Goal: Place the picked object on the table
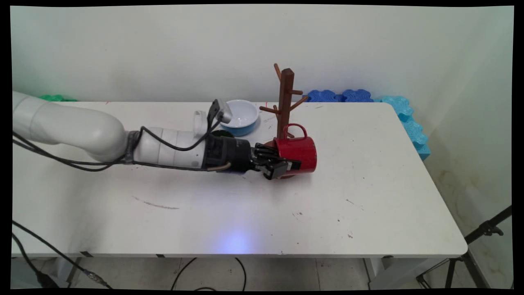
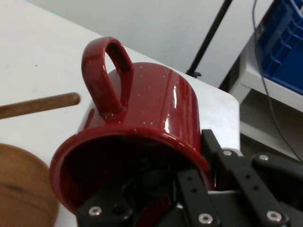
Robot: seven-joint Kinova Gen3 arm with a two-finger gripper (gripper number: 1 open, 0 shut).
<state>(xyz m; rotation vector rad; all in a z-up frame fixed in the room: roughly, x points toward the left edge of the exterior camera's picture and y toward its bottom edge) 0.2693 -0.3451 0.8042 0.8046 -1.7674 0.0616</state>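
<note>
Your claw [image 1: 282,167] is clamped on the rim of the red mug [image 1: 298,153], held sideways, handle up, just above the bench [image 1: 368,196] beside the wooden mug tree [image 1: 285,102].

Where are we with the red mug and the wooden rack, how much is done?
Done: the claw is clamped on the wall of the red mug, one finger inside. In hand: the mug is held on its side, handle up, right by the base of the wooden rack. Left: it hangs on no peg, and every visible peg is bare.
</note>
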